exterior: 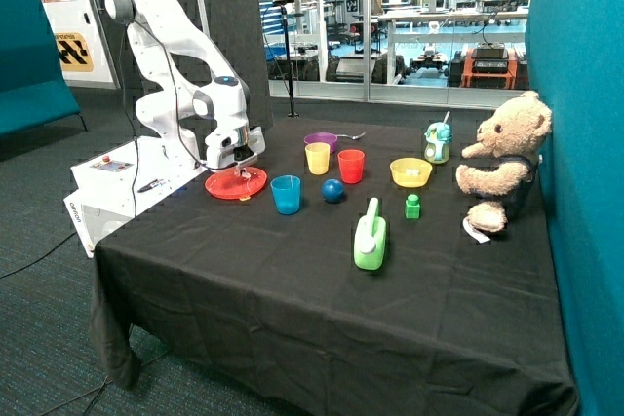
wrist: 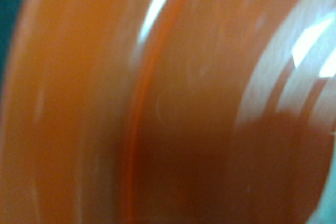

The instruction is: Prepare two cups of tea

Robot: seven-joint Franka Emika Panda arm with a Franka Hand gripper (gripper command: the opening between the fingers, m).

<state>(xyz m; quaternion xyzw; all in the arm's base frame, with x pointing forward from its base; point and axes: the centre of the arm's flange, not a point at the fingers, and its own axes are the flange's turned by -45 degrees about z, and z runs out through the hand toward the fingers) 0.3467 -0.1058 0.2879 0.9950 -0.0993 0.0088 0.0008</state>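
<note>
My pincer is down over a red plate that lies near one corner of a table draped in black cloth. From the outside view I cannot tell how far the pincer is open or whether it has hold of anything. My wrist view is filled by the plate's glossy red surface, very close, with bright reflections across it.

The blue cup stands upright on the cloth just beside the plate, toward the middle of the table. The yellow cup stands upright farther back, just beside a red cup. A purple pan sits behind the yellow cup, its handle pointing toward the teddy bear's side. A small blue ball lies between the blue cup and the red cup.

A yellow bowl holding white pieces sits beyond the red cup, toward a teddy bear seated at the table's edge against a teal wall. A small pale green teapot stands behind the bowl. A little green block stands in front of the bowl, and a light green watering can stands nearer the front.

I cannot make out any tea lumps, in the cups or elsewhere.
</note>
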